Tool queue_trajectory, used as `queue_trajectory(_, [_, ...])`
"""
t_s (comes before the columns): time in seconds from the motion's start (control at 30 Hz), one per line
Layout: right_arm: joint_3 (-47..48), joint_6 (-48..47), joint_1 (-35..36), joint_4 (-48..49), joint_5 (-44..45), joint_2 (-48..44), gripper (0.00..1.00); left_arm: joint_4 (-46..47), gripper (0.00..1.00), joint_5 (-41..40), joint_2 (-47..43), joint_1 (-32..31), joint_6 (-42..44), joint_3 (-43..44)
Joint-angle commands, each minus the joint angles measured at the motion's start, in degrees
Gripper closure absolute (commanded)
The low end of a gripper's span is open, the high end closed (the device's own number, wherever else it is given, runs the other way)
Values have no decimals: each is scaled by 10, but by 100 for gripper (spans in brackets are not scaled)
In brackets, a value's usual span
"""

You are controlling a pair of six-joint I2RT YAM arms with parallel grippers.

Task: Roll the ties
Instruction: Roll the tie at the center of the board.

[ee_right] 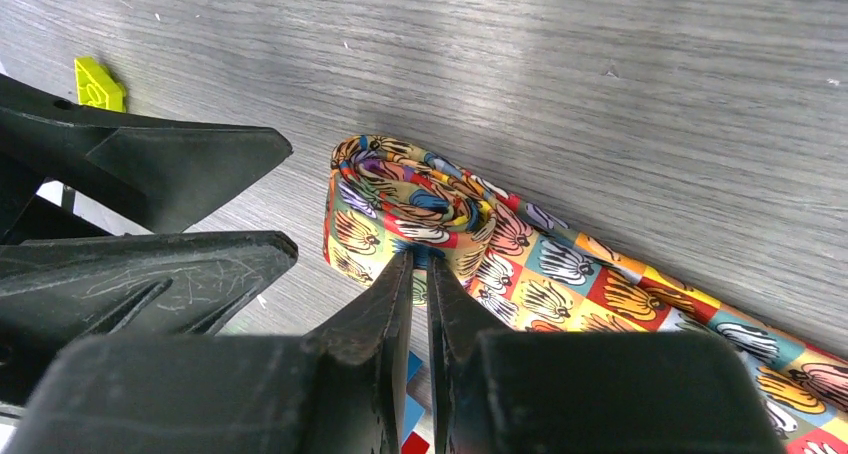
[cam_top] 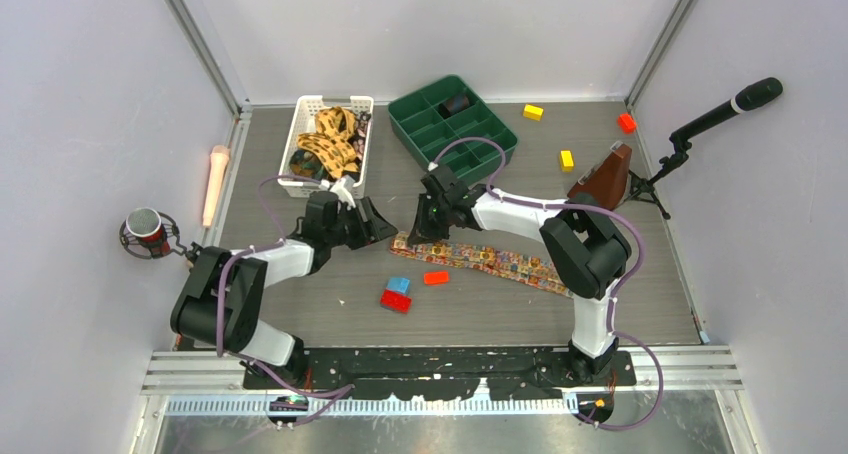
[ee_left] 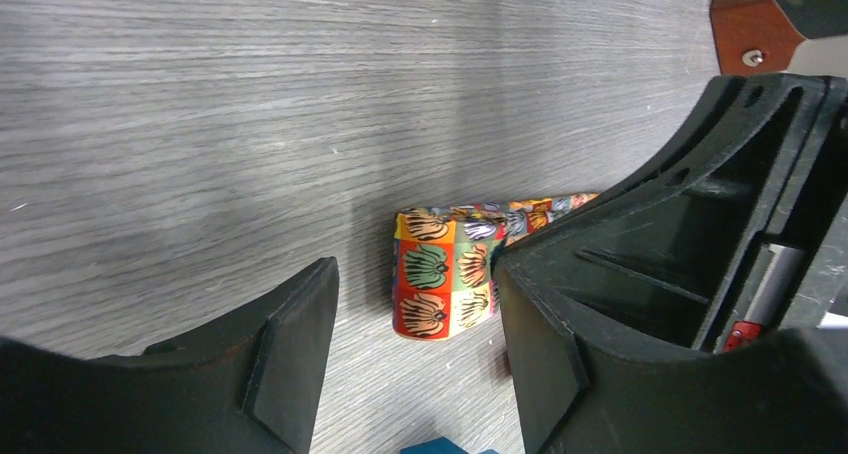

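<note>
The right gripper [ee_right: 420,259] has its fingers almost together, tips pinching the near edge of the rolled end of the tie [ee_right: 560,274]; the flat length trails off to its right. Left of the roll, the left gripper [ee_right: 290,196] stands spread over the bench [ee_right: 500,64].

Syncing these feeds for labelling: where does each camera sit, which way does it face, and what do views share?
Top: above and behind, looking down on the table; both arms show.
Left wrist: on that arm, facing the rolled end of the tie through the open left gripper.
Right wrist: on that arm, looking past the right gripper pinching the roll.
Shared: both wrist views show that rolled end.
</note>
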Motion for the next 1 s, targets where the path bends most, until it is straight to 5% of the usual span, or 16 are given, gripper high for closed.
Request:
queue_trajectory(0.0, [0, -9, 4, -7, 21, -15, 84, 80, 37, 46, 19, -6, -15, 0])
queue_trajectory(0.57, [-8, -8, 4, 0, 17, -20, 85, 110, 37, 39, 89, -22, -30, 7])
queue_trajectory(0.97, [-11, -8, 3, 3, 19, -21, 85, 140, 51, 109, 121, -26, -39, 9])
